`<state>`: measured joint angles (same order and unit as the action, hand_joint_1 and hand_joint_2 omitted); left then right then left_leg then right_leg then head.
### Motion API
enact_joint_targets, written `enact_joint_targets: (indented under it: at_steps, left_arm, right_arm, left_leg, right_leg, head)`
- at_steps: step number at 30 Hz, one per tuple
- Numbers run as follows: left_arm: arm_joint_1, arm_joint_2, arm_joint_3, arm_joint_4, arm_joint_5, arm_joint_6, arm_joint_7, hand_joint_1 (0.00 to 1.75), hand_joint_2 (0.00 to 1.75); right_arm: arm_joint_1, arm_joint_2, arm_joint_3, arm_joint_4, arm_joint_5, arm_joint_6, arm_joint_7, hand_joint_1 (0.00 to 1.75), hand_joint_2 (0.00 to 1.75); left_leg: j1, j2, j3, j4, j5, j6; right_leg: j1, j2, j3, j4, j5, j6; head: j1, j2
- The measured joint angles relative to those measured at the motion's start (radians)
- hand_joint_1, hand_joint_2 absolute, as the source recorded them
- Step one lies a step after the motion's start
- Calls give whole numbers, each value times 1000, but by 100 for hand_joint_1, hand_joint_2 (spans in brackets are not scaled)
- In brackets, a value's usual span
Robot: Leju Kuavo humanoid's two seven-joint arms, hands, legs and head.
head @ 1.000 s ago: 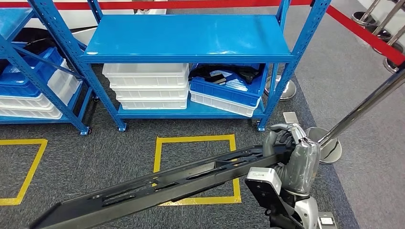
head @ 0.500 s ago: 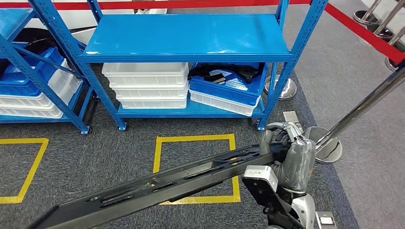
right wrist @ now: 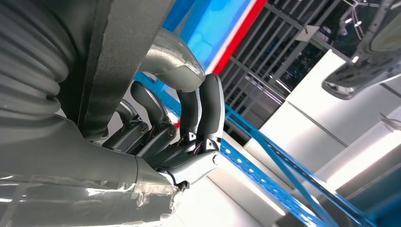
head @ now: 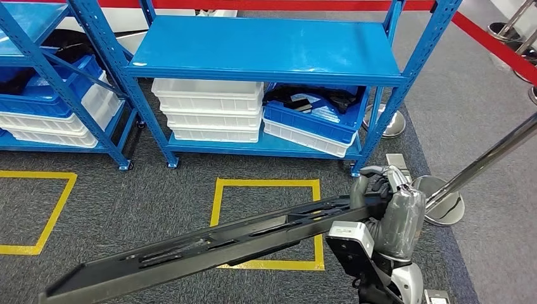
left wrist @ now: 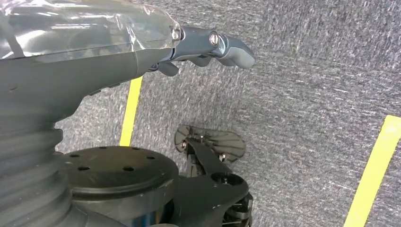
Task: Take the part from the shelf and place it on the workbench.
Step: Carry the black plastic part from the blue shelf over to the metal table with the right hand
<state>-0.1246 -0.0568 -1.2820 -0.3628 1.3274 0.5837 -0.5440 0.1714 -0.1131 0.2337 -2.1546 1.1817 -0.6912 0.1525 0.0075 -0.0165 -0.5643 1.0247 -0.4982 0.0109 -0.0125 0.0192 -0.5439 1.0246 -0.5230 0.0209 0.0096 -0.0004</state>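
- right robot hand (head: 386,206), lower right of the head view, clamped on the long black part (head: 209,244)
- left robot hand (left wrist: 208,47) over grey carpet (left wrist: 307,94), fingers apart, holding nothing
- blue shelf (head: 266,50) across the top

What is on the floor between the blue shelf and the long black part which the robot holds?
In the head view, between the blue shelf and the black part lie grey carpet and a yellow taped square.
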Motion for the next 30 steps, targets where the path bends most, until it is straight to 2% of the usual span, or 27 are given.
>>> enact_joint_targets:
  at_steps: [2,4,6,8,9,10,11,13,14,15,17,19,21,23,24,25,26,28,29,30]
  left_arm:
    - [0,0,0,0,-1,-1,0,0,175]
    - [-1,0,0,0,-4,-2,0,0,175]
    - [-1,0,0,1,-6,-2,0,0,175]
    - [-1,0,0,1,-6,-2,0,0,175]
    - [0,0,0,2,-6,-2,0,0,175]
    - [1,0,0,2,-6,-2,0,0,175]
    - [2,0,0,3,-6,-2,0,0,175]
    - [2,0,0,4,-6,-2,0,0,175]
    - [1,0,0,4,-6,-2,0,0,175]
    - [1,0,0,4,-6,-2,0,0,175]
    - [2,0,0,4,-6,-2,0,0,175]
    - [3,0,0,4,-6,-2,0,0,175]
    - [2,0,0,5,-6,-2,0,0,175]
    - [3,0,0,5,-6,-3,0,0,175]
    - [3,0,0,5,-6,-3,0,0,175]
    - [3,0,0,5,-6,-3,0,0,175]
    - [3,0,0,6,-6,-3,0,0,175]
    - [2,0,0,6,-6,-3,0,0,175]
    - [1,0,0,6,-6,-3,0,0,175]
    - [0,0,0,6,-6,-3,-1,0,175]
  right_arm:
    - [1,0,-1,0,-4,0,-3,175,175]
    - [0,0,-3,-1,-7,0,-7,175,175]
    - [1,0,-3,-1,-8,0,-10,175,175]
    - [1,0,-3,-1,-9,0,-10,175,175]
    - [2,0,-3,-1,-10,0,-11,175,175]
    - [2,0,-3,-1,-12,0,-11,175,175]
    - [2,0,-3,-1,-13,0,-12,175,175]
    - [2,0,-3,-1,-16,0,-14,175,175]
    - [2,0,-3,-1,-16,0,-14,175,175]
    - [1,0,-3,-1,-16,0,-15,175,175]
    - [1,0,-3,-1,-16,0,-16,175,175]
    - [0,0,-4,-1,-16,0,-16,175,175]
    - [-1,0,-4,-1,-16,0,-16,175,175]
    - [0,0,-4,-1,-17,0,-16,175,175]
    - [0,0,-5,-1,-18,0,-14,175,175]
    - [0,0,-5,-1,-18,0,-13,175,175]
    - [0,0,-5,-1,-18,0,-10,175,175]
    - [0,-1,-5,-1,-16,0,-6,175,175]
    - [-1,-1,-5,-1,-15,0,-4,175,175]
    - [-1,-2,-5,-1,-15,0,-4,175,175]
  left_leg:
    - [0,-5,-3,-1,4,-12]
    - [2,-3,-8,16,-11,-24]
    - [3,2,-42,101,-64,-32]
    - [4,4,-98,228,-123,-38]
    - [4,5,-114,267,-133,-38]
    - [4,6,-114,272,-124,-38]
    - [4,8,-95,235,-97,-36]
    - [2,22,-30,104,-34,-28]
    - [0,30,-6,47,-16,-24]
    - [-2,36,7,14,-8,-20]
    - [-5,33,6,-1,-9,-12]
    - [-2,26,6,-8,-3,1]
    - [2,21,6,-14,3,12]
    - [2,15,4,-14,5,15]
    - [2,11,3,-14,5,15]
    - [2,5,3,-13,5,15]
    - [3,-1,4,-12,5,15]
    - [4,-14,5,-9,3,11]
    - [3,-21,3,-5,2,7]
    - [3,-27,-1,-2,3,1]
  right_leg:
    - [2,-1,0,-6,0,-10]
    - [-1,-9,1,-12,6,-23]
    - [-3,-20,1,-17,10,-33]
    - [-1,-31,0,-16,10,-37]
    - [0,-35,-1,-16,10,-38]
    - [1,-40,0,-15,9,-38]
    - [1,-43,1,-14,9,-37]
    - [3,-50,3,-12,6,-33]
    - [5,-52,2,-9,4,-30]
    - [7,-55,1,-7,3,-26]
    - [9,-62,-1,-7,3,-18]
    - [5,-57,-2,3,-10,-7]
    - [2,-39,-32,72,-59,3]
    - [0,-28,-91,203,-122,10]
    - [-1,-27,-113,252,-136,12]
    - [-2,-26,-121,269,-130,14]
    - [-3,-25,-109,244,-104,14]
    - [-7,-6,-48,115,-33,11]
    - [-8,7,-21,54,-11,9]
    - [-8,19,-6,15,-1,6]
  head:
    - [-2,0]
    - [-6,0]
    - [-14,0]
    - [-20,0]
    - [-21,0]
    - [-21,0]
    - [-21,0]
    - [-22,0]
    - [-23,0]
    - [-23,0]
    - [-22,0]
    - [-20,0]
    - [-15,0]
    - [-10,0]
    - [-9,0]
    - [-9,0]
    - [-9,0]
    - [-8,0]
    - [-7,0]
    - [-7,0]
